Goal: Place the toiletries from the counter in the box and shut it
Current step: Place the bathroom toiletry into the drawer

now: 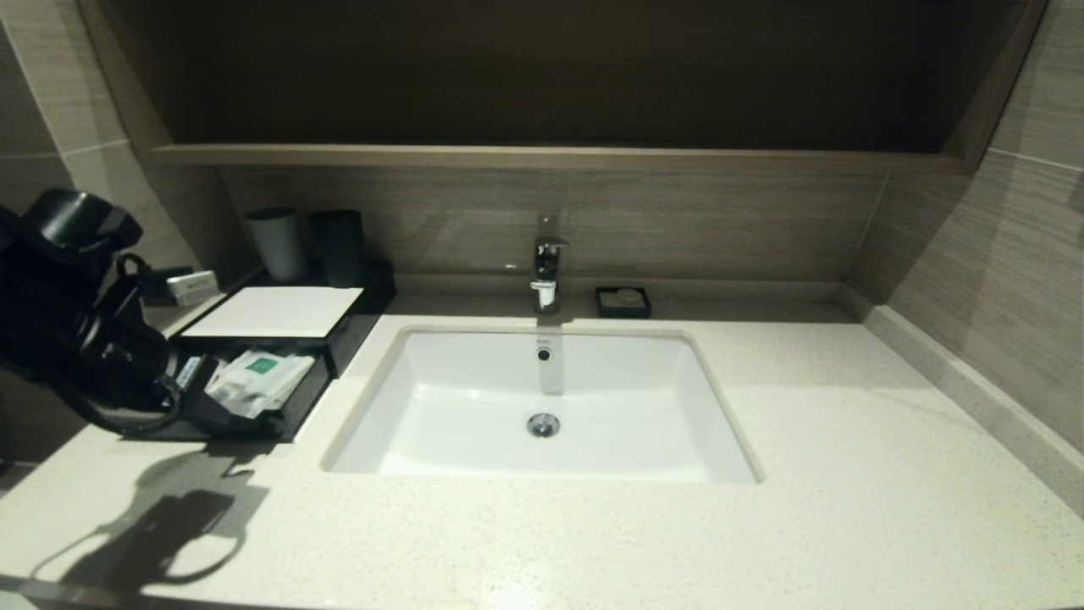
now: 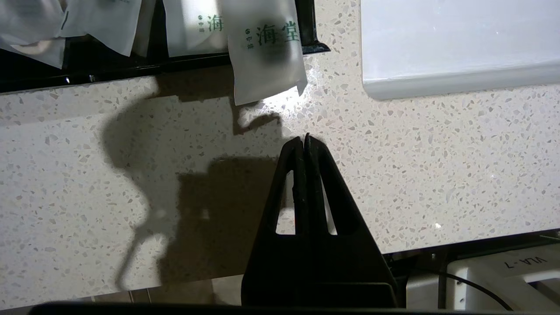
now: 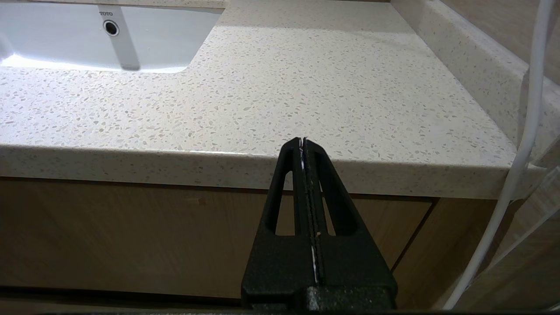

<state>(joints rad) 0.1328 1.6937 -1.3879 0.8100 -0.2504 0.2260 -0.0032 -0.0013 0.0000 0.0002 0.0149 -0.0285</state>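
Head view: at far left the left gripper (image 2: 305, 139), clenched on nothing, hovers by the box (image 1: 254, 407), whose open drawer holds the toiletries (image 1: 258, 381); one sachet (image 2: 267, 57) overhangs the counter (image 1: 762, 525). Right gripper (image 3: 302, 142) clenched, parked in front of the counter's edge.

Hidden from us, or cut off

The left arm (image 1: 76, 322) covers the drawer's (image 1: 296, 407) near-left corner; sachets (image 2: 87, 22) (green-lettered) run past the wrist view's edge.

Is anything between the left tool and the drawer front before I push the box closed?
Yes. One sachet hangs over the front edge of the open drawer onto the counter, right ahead of the shut left tool. Only bare counter lies between the tool and that overhanging end. Pushing now could pinch the sachet.
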